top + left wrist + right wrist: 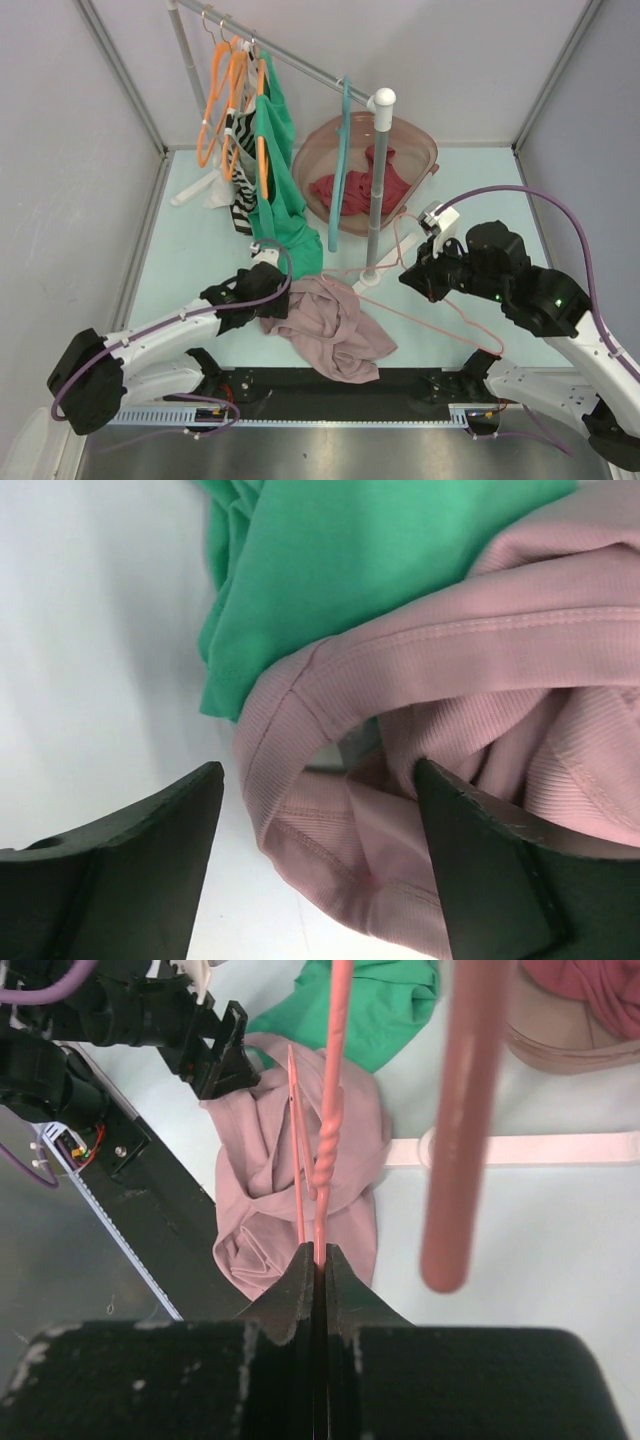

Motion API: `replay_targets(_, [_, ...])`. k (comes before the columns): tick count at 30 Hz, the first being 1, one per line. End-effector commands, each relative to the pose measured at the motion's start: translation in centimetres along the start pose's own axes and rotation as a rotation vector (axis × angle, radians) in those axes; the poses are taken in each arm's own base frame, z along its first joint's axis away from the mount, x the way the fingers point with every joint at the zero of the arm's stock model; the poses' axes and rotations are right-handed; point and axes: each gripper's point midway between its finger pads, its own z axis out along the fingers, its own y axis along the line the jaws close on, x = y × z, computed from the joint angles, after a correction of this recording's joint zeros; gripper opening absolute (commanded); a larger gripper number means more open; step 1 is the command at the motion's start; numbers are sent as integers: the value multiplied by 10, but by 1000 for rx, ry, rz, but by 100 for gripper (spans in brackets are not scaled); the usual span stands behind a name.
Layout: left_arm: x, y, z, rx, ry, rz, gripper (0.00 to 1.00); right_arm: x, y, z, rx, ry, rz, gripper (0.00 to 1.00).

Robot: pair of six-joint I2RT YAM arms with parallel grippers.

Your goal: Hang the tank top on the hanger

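Pinching the hanger [328, 1150] by its twisted neck, the right gripper [318, 1255] sits right of the tank top [335, 325] heaped on the table [190, 250], the wire's long axis pointing at it, while the left gripper [318, 780], jaws wide, straddles the tank top's left hem, nearest.

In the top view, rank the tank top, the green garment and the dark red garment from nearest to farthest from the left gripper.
1. tank top: right beside the left gripper, its edge between the open jaws.
2. green garment: hanging just beyond the gripper, farther up the table.
3. dark red garment: in the basin, far side, to the right.
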Motion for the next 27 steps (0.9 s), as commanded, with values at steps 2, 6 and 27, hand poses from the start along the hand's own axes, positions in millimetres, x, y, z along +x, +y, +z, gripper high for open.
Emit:
replay_targets(2, [-2,7,10,-21,-39,-55,75,-11,9,-2,-50,-57,-23,0])
replay_targets(6, [-5,16,16,-57,-36,-85,63,-6,14,-2,-82,-44,-26,0])
replay_targets(27, [-42,-4,-43,124,-125,-154,0,7,45,53,-295,-24,-8,0])
